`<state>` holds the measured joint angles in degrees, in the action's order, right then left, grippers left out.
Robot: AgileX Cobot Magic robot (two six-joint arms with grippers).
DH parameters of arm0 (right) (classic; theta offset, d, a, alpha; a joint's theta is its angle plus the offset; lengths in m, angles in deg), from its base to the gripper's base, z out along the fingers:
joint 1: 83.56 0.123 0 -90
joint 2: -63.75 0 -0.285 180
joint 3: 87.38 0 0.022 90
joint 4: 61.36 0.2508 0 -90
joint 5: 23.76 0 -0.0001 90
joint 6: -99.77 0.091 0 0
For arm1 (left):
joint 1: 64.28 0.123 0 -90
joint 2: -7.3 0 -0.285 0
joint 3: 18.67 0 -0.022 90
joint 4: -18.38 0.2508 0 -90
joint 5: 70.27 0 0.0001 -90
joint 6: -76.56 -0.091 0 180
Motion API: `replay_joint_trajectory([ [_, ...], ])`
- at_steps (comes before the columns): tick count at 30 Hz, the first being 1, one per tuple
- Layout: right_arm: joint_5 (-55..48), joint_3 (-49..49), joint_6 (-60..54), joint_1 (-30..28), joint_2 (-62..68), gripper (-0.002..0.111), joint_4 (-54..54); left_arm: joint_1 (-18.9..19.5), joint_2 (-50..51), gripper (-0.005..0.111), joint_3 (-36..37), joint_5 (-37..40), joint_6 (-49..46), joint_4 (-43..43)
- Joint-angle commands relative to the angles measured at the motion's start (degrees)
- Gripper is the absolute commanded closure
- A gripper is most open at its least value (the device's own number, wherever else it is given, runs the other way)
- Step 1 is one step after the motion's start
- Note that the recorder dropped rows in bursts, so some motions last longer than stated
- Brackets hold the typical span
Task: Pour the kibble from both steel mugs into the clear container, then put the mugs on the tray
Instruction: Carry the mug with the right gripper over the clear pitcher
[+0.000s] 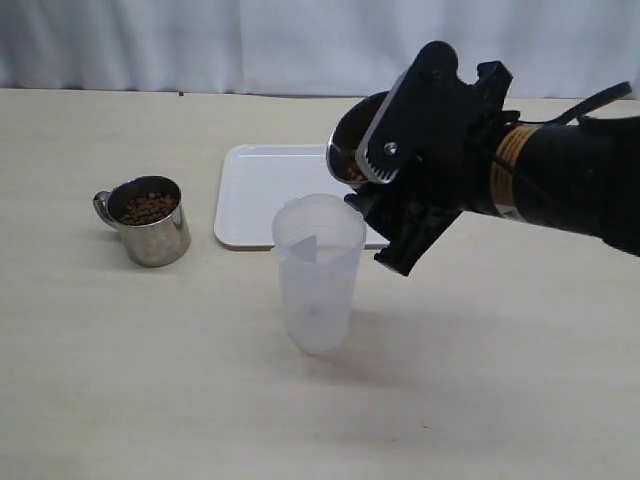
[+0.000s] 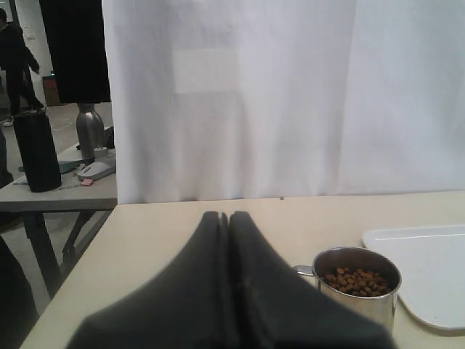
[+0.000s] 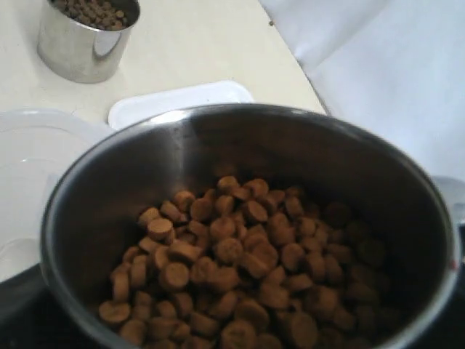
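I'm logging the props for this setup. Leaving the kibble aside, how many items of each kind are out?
Steel mugs: 2, one standing, one held tilted
Clear container: 1
White tray: 1
Total: 4

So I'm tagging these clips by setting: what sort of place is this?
Probably a lab or workshop, not a home: a plain table backed by a white curtain, and beyond the curtain's edge a second table with a steel flask, and a person.
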<state>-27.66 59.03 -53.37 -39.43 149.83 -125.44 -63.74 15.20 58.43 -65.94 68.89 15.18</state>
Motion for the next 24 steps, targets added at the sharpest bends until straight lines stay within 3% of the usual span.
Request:
replay_joint_trajectory([
  [1, -2.32, 0.03, -1.63, 2.03, -0.74, 0.103, -1.78, -0.33, -0.11, 0.107, 0.12, -0.78, 0.20, 0.21],
  [15, -2.42, 0.15, -1.63, 2.03, -0.74, 0.103, -18.17, -0.33, -0.11, 0.107, 0.12, -0.78, 0.20, 0.21],
  [24, -2.42, 1.16, -1.63, 2.03, -0.74, 0.103, -19.47, -0.33, -0.11, 0.107, 0.12, -0.78, 0.20, 0.21],
])
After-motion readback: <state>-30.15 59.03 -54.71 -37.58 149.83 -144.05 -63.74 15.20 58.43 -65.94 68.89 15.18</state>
